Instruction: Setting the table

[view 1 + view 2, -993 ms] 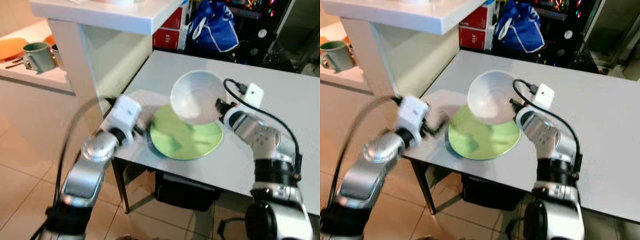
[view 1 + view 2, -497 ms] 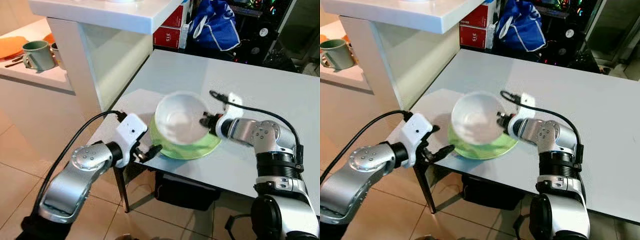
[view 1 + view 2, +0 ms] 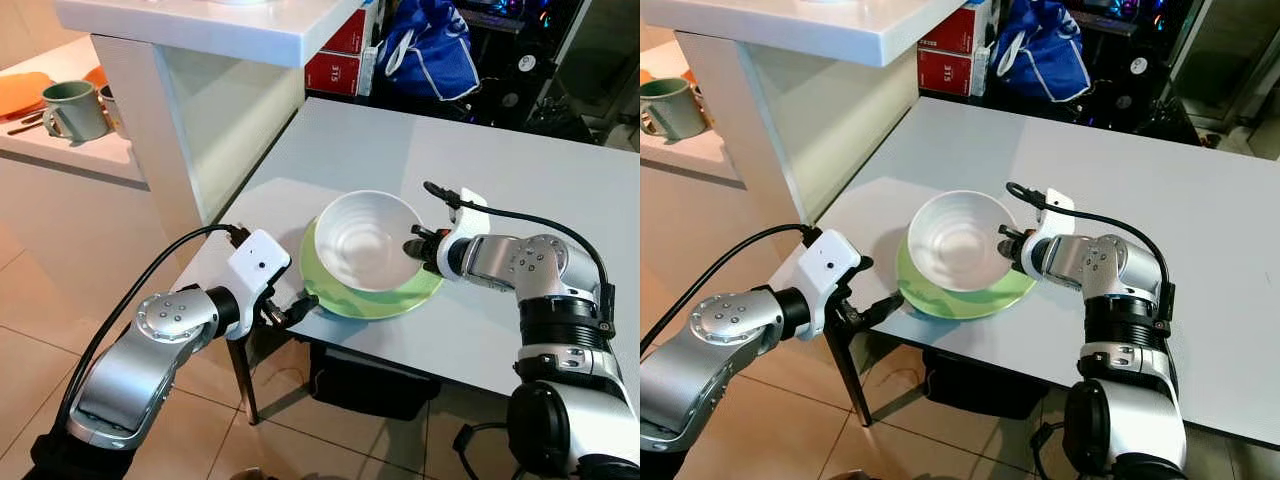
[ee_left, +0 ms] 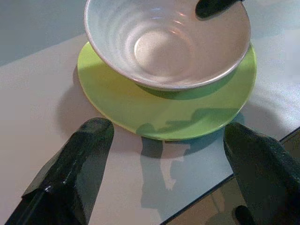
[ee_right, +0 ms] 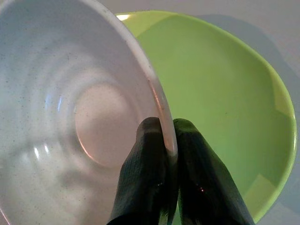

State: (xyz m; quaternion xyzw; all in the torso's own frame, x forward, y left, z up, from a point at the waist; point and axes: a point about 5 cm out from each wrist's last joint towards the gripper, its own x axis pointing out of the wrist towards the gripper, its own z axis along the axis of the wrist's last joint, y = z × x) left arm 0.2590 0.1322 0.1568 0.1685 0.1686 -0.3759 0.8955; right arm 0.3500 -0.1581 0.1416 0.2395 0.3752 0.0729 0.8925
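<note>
The white bowl [image 3: 367, 240] is sitting on the green plate [image 3: 372, 291] in the middle of the frame, near the front edge of the grey worktop [image 3: 520, 190]. The right claw [image 3: 413, 247] is reaching in from the right and pinching the bowl's rim, one black finger [image 5: 145, 173] lying inside the bowl and the other outside. The left claw [image 3: 296, 308] is hovering at lower left, just off the worktop's front corner, its fingers [image 4: 70, 173] spread wide apart and grasping nothing. A green mug [image 3: 72, 108] is standing on a side counter [image 3: 70, 150] at upper left.
</note>
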